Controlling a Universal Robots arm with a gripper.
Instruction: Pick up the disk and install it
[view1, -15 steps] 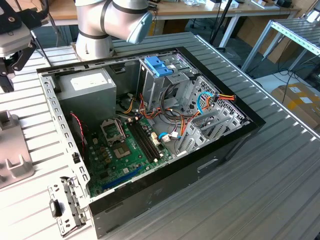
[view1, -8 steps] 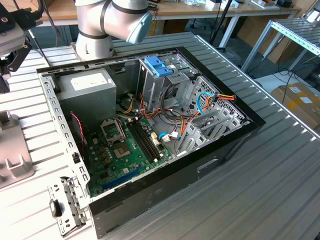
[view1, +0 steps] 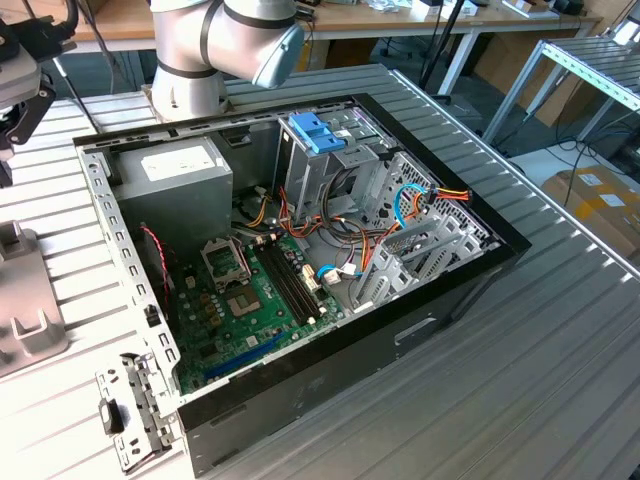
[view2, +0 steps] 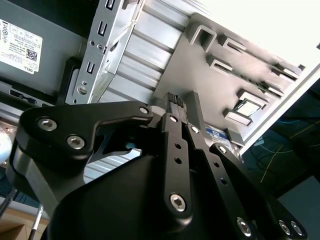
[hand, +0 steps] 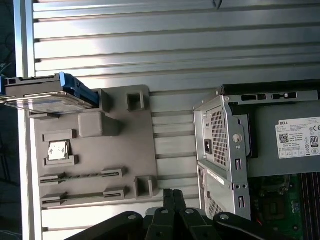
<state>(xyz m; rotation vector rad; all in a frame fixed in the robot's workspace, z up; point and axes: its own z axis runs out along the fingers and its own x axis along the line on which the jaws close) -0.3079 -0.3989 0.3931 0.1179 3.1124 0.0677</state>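
The disk (hand: 49, 96), a flat silver-grey drive in a bright blue carrier, rests at one end of a grey fixture plate (hand: 125, 145) beside the computer case. In the first wrist view my gripper (hand: 172, 196) appears well apart from the disk; in the second it partly covers the disk. Its black fingers (view2: 176, 106) are pressed together with nothing between them, so it is shut. In the exterior view the arm's black tool head (view1: 22, 95) sits at the far left, over the same plate (view1: 30, 330).
The open computer case (view1: 300, 250) fills the middle of the ribbed metal table, with a grey power supply (view1: 180, 170), a motherboard (view1: 250, 300) and a drive cage topped by a blue latch (view1: 315, 130). A loose metal bracket (view1: 130, 410) lies at the case's near left corner.
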